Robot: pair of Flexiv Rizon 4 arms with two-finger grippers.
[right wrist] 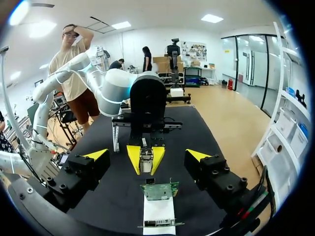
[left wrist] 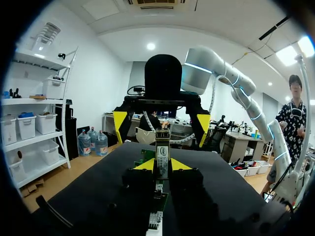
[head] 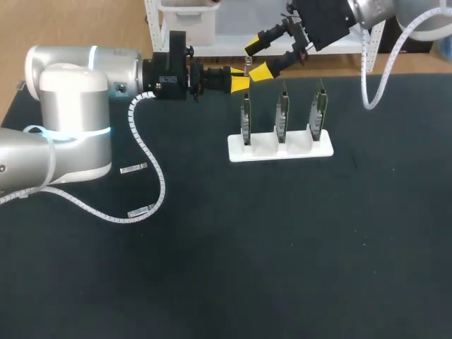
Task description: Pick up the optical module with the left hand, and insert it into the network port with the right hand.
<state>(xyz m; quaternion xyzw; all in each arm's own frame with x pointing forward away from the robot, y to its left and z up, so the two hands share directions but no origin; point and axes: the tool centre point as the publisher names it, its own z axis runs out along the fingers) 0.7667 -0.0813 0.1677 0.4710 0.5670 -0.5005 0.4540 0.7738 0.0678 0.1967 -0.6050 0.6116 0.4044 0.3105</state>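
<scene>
The optical module (left wrist: 161, 153), a slim silver piece, is pinched between the yellow tips of my left gripper (left wrist: 162, 165), which is shut on it. In the head view my left gripper (head: 241, 84) hovers above the back left of the white stand (head: 280, 150), with the module (head: 248, 71) sticking out toward my right gripper (head: 257, 59). My right gripper (right wrist: 147, 156) stands open and faces the module (right wrist: 145, 160), its fingers wide on either side and not touching it. A network card (right wrist: 159, 190) stands in the white stand (right wrist: 158, 212) just under both grippers.
The stand holds three upright green network cards (head: 282, 113) in a row. Two more silver modules (head: 133, 168) (head: 141, 210) lie on the black table (head: 282, 247) at the left, near my left arm's cable loop.
</scene>
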